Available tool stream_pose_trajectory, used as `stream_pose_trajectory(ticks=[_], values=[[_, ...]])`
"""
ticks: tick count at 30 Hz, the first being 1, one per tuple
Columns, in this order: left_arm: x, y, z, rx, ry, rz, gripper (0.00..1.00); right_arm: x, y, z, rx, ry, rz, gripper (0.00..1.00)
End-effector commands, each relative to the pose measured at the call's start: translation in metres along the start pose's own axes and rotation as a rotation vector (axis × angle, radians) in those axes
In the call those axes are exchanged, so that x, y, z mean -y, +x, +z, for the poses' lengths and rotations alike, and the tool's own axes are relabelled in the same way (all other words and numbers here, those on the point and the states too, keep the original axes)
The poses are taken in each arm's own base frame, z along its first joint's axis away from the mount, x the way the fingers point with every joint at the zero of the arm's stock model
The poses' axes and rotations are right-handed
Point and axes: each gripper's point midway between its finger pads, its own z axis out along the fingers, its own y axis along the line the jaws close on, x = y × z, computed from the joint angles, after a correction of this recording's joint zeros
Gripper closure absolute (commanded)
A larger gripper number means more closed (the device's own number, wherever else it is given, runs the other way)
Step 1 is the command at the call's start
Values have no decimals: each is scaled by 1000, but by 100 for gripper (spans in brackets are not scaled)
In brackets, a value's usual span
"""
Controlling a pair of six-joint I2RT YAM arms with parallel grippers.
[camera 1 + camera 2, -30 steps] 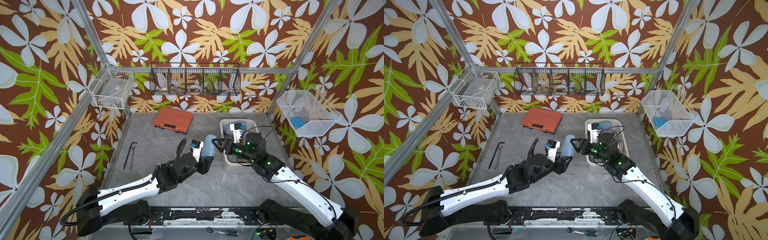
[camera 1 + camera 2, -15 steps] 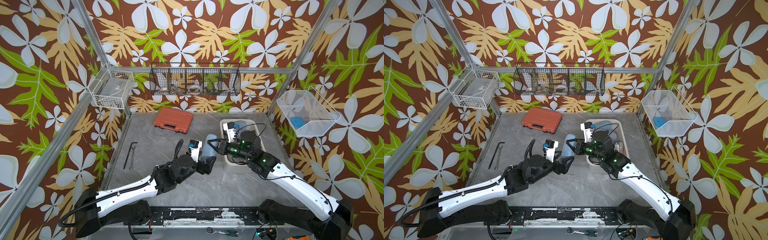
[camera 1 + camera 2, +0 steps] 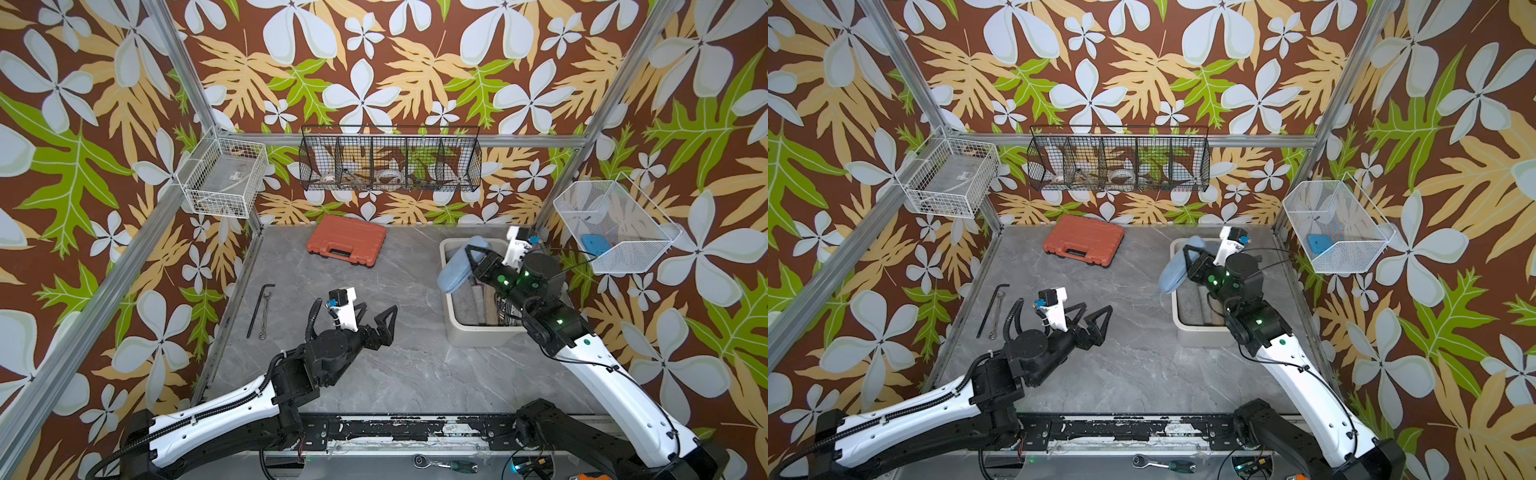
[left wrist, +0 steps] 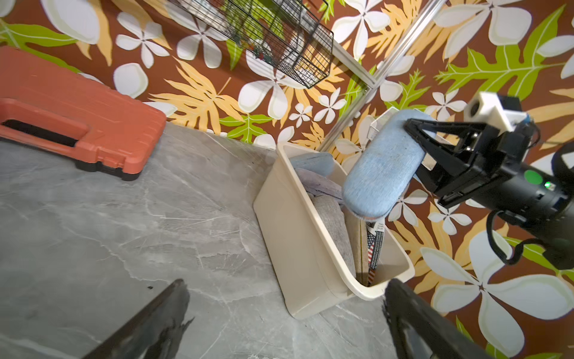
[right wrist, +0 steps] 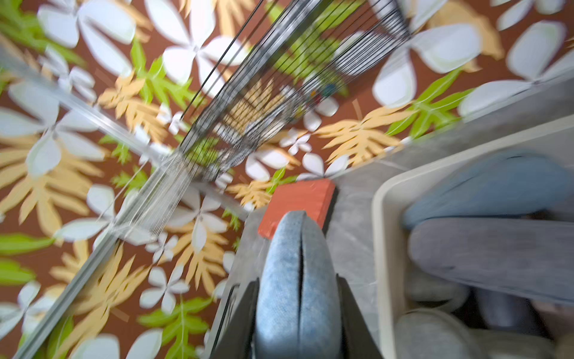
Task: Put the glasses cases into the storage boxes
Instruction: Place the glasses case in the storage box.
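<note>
An orange toolcase (image 3: 346,240) lies near the back wall (image 3: 374,83), well apart from a hex key (image 3: 255,311) and wrench (image 3: 264,316).

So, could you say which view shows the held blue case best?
Left wrist view: the held blue case shows nearly whole, side-on, sharp. Both top views show it small; the right wrist view only its seamed edge.

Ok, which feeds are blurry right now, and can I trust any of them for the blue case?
Right wrist view: heavy motion smear on the black wire basket and wallpaper; the blue case is fairly crisp. Left wrist view: mostly sharp, case and tub clear. Both top views: sharp, evenly lit, no glare.
</note>
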Motion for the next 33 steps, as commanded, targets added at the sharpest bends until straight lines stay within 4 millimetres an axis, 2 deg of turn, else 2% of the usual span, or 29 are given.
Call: stream_pose_trajectory(ticks=[1, 4, 8, 12, 15, 18, 24, 28, 30, 33], values=[[-15, -6, -7, 44, -48, -63, 0, 27, -33, 3, 166, 14, 179, 81], [-18, -4, -11, 40, -45, -82, 0, 53, -43, 14, 244, 31, 294, 81], [-16, -4, -10, 25, -47, -80, 0, 82, -40, 22, 297, 100, 344, 78], [-15, -2, -7, 18, -51, -80, 0, 103, -22, 24, 241, 172, 345, 63], [-7, 1, -1, 9, -28, -64, 0, 117, -8, 15, 213, 225, 334, 64], [7, 5, 13, -26, -11, -19, 0, 126, 5, 6, 182, 263, 315, 50], [47, 12, 49, -75, 51, 57, 0, 127, 33, -3, 13, 290, 223, 36], [79, 16, 74, -120, 107, 53, 6, 124, 37, -23, -15, 304, 178, 34], [88, 26, 90, -164, 107, 46, 9, 122, 41, -33, -25, 300, 163, 34], [102, 47, 111, -246, 118, 4, 13, 113, 34, -50, -16, 293, 99, 33]])
